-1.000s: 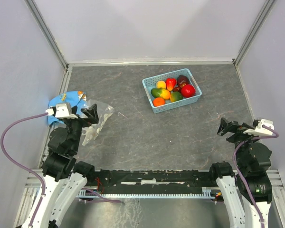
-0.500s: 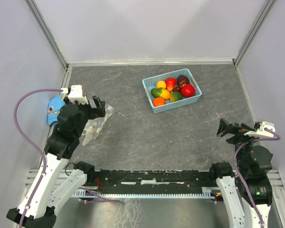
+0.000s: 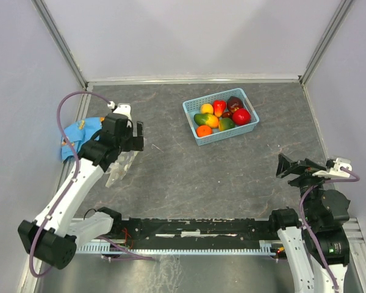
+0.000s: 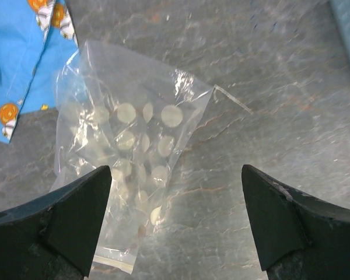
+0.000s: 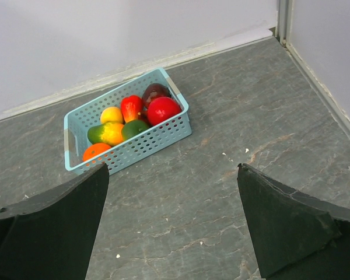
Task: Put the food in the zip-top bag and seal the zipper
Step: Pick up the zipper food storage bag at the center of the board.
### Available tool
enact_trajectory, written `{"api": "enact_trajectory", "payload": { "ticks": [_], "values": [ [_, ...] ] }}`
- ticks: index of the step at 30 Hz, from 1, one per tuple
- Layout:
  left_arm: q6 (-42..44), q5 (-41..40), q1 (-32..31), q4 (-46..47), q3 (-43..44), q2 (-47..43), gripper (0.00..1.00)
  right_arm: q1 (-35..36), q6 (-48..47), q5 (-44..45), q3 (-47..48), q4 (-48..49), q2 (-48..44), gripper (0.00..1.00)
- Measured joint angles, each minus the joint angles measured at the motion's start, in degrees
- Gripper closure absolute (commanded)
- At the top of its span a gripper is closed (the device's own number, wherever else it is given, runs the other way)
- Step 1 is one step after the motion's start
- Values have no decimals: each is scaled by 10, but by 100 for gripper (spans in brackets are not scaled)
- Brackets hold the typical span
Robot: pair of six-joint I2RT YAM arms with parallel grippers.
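The food (image 3: 220, 115) is a heap of red, orange, yellow, green and maroon toy pieces lying in a blue basket (image 3: 222, 137) at the back centre, also seen in the right wrist view as food (image 5: 131, 119). The clear zip-top bag (image 4: 128, 157), dotted white, lies flat and empty on the table's left side (image 3: 119, 171). A whitish strip, likely the zipper (image 4: 114, 261), runs along its near end. My left gripper (image 3: 138, 135) hovers open above the bag's right edge (image 4: 176, 172). My right gripper (image 3: 285, 166) is open over bare table, well short of the basket (image 5: 172, 169).
A blue patterned cloth (image 3: 78, 133) lies beside the bag against the left wall, seen at the upper left from the left wrist (image 4: 23, 64). Grey walls close in the table on three sides. The basket wall (image 5: 157, 140) faces my right gripper.
My left arm has come down and slightly to the right, keeping its open gripper above the far part of the bag. The right arm has barely moved.
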Motion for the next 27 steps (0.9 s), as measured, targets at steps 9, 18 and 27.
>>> {"api": "enact_trajectory", "payload": {
  "ticks": [9, 18, 27],
  "values": [
    [1, -87, -62, -33, 0, 82, 8, 5, 9, -7, -13, 1, -14, 1],
    [3, -205, -107, -47, 0, 189, 12, 6, 13, -18, -31, 4, -18, 1],
    [10, -252, -113, -55, 16, 273, 47, 6, 13, -19, -38, 4, -28, 1]
  ]
}}
